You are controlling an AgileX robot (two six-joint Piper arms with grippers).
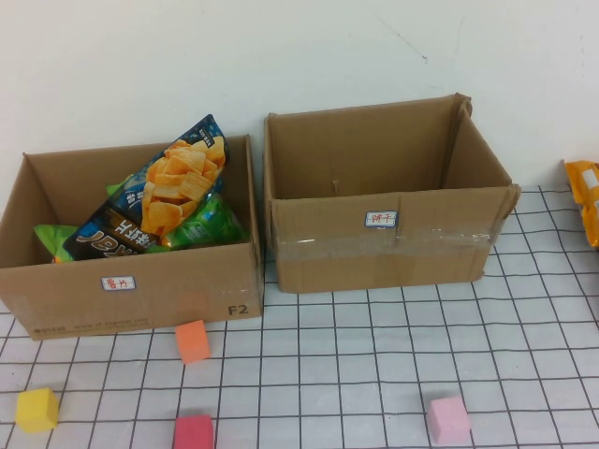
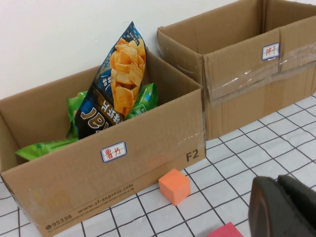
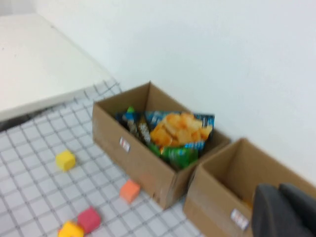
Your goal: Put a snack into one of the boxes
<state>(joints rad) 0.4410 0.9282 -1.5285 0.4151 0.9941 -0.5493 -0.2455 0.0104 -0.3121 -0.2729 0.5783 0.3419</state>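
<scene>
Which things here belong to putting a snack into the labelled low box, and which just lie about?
Job:
low box
chip bag and green bags inside it
orange snack at the right edge
left gripper, shut
right gripper, shut

Lying about:
tall taped box
orange, yellow, red, pink cubes
</scene>
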